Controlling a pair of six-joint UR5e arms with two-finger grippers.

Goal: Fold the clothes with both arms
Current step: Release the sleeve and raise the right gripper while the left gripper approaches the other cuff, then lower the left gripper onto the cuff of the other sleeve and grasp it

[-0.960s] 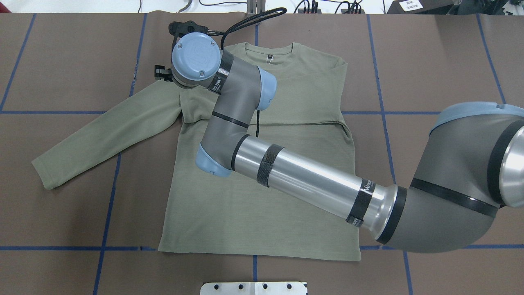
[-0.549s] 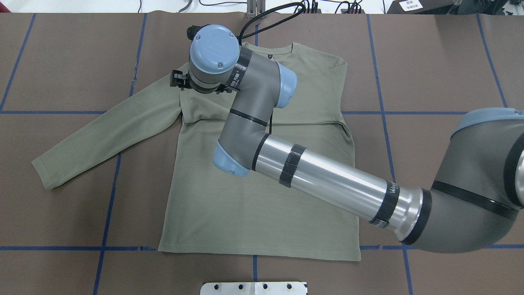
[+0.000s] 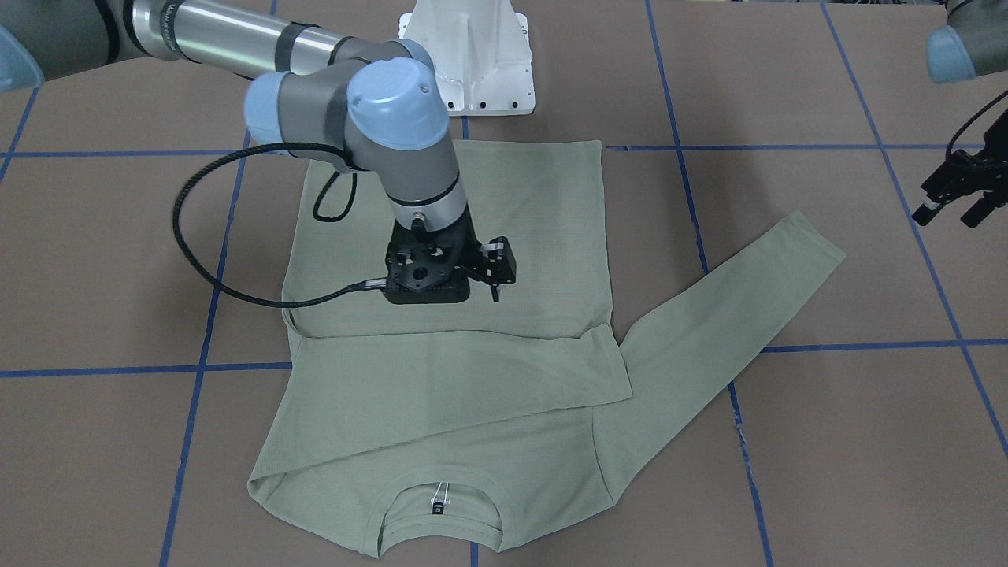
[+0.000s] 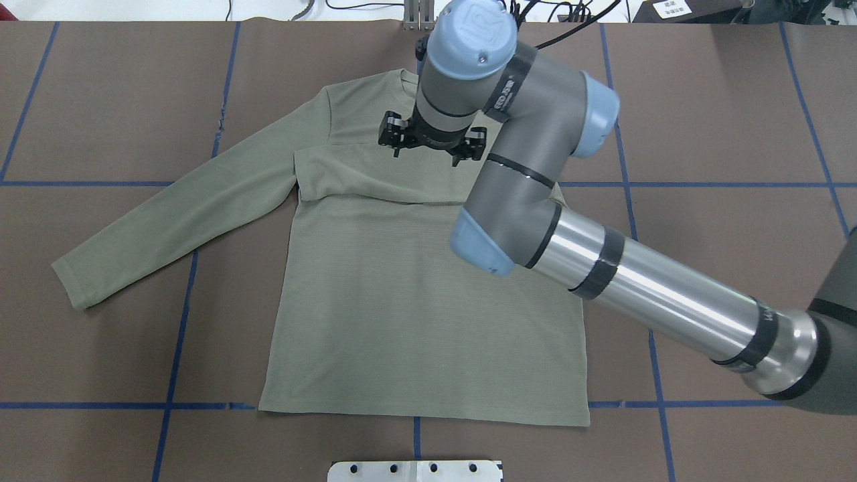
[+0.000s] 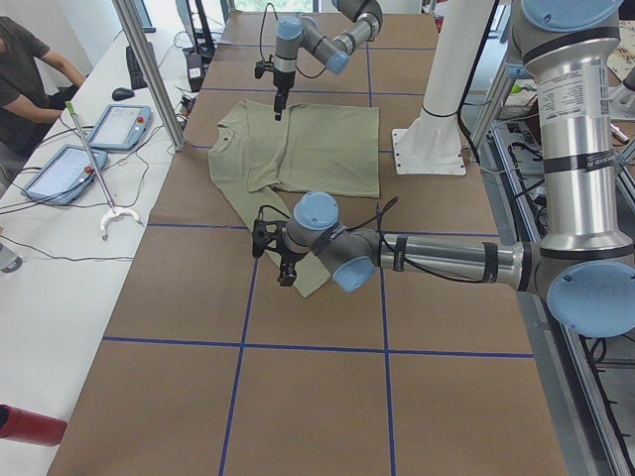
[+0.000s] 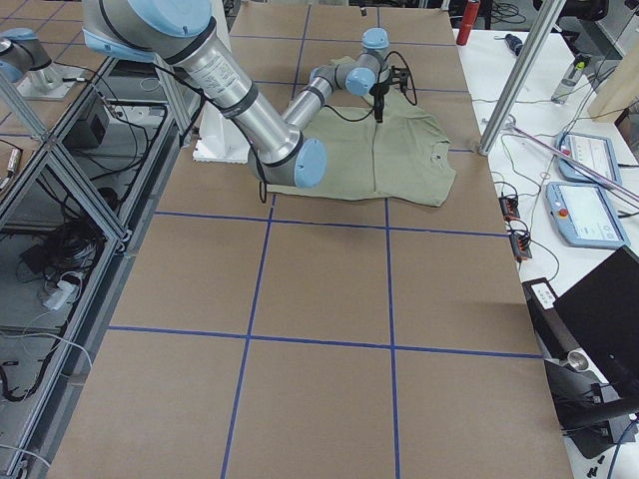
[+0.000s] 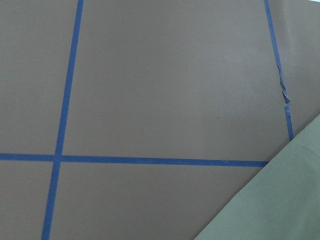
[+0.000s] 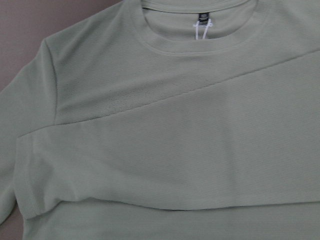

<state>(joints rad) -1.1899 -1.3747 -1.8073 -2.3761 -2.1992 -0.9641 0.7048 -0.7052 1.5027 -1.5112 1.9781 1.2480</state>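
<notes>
The pale sage-green shirt [image 4: 402,301] lies flat on the brown table, neck to the far side. One sleeve is folded across the chest [image 8: 150,150]; the other sleeve [image 4: 167,207] stretches out towards my left. The black neck label [image 3: 438,508] shows at the collar. My right gripper [image 4: 427,157] hangs over the upper chest just below the neckline, open and empty, also seen from the front [image 3: 445,291]. My left gripper [image 3: 949,216] hangs open and empty over bare table beyond the outstretched cuff. The sleeve's edge [image 7: 280,200] shows in the left wrist view.
The white pedestal base [image 3: 472,47] stands at the table's near edge. Blue tape lines [image 4: 174,335] cross the brown table. A black cable [image 3: 189,236] loops from my right wrist. Tablets [image 5: 119,124] lie on the side bench.
My right arm has swung to the right, from the shirt's left shoulder seam to above the upper chest by the neckline. The shirt has not moved.
</notes>
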